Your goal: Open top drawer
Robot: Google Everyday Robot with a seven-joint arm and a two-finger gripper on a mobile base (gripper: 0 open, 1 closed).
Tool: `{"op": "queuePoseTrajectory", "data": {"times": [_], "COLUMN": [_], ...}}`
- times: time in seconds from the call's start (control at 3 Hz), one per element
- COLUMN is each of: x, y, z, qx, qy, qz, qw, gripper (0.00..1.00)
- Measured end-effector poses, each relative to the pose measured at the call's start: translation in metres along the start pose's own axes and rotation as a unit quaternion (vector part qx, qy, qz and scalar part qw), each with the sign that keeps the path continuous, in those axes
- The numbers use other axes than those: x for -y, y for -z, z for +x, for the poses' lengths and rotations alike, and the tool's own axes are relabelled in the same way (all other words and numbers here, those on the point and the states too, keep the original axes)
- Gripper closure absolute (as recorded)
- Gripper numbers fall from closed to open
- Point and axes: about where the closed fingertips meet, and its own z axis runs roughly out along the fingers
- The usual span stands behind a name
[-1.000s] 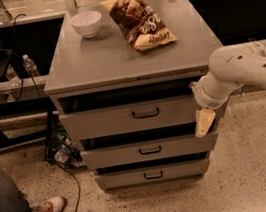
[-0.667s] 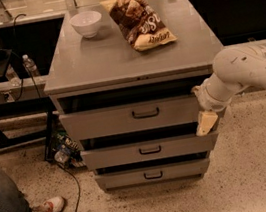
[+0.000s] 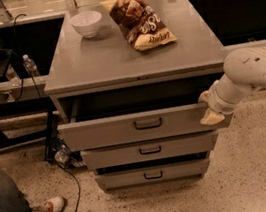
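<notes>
The top drawer [image 3: 107, 132], a wide grey metal front with a small dark bail handle [image 3: 147, 124], stands pulled out from the grey cabinet [image 3: 115, 60]. A dark gap shows behind it, under the cabinet top. My gripper [image 3: 209, 109], cream-tipped on the end of a white arm [image 3: 254, 70], is at the right end of the top drawer's front, against its edge. The arm comes in from the right.
Two shallower drawers, middle [image 3: 116, 156] and bottom [image 3: 125, 179], sit closed below. A white bowl [image 3: 87, 23] and a brown snack bag [image 3: 139, 21] lie on the cabinet top. A person's leg and shoe [image 3: 39, 211] and a cable are at the lower left. A water bottle [image 3: 30, 67] stands at left.
The top drawer front has come farther out of the cabinet, and the dark gap behind it is wider. My gripper has stayed at the front's right end and moved with it.
</notes>
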Motion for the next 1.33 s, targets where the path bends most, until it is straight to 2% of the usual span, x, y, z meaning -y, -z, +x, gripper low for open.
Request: {"op": "queuePoseTrajectory", "data": {"times": [0.33,0.67,1.0,1.33], "x": [0.002,0.003,-0.016,-0.023], "y": [0.008,0.012,0.034,0.035], "z": [-0.002,-0.003,0.002,0.003], "qx": [0.0,0.0,0.004,0.002], "qy": [0.0,0.0,-0.014,-0.011], "qz": [0.0,0.0,0.01,0.01], "qw": [1.0,1.0,0.9998,0.9999], "gripper": [0.88,1.0,1.0,1.0]}}
